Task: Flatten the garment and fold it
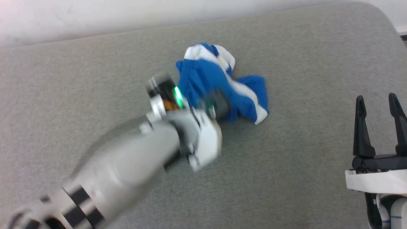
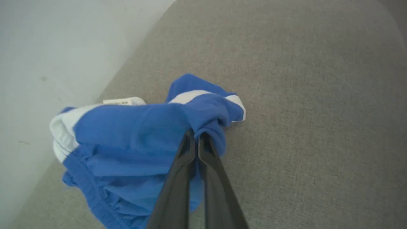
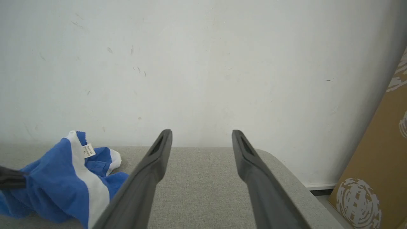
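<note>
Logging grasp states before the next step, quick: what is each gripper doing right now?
Left gripper: closed, pinching a fold of the garment.
Right gripper: open, holding nothing.

Left gripper clamped on garment; right gripper spread.

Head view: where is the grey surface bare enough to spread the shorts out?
Bare grey surface lies between the garment and the open right gripper, and on the garment's near side. It is crowded at the garment's left, where the left gripper pinches it.
</note>
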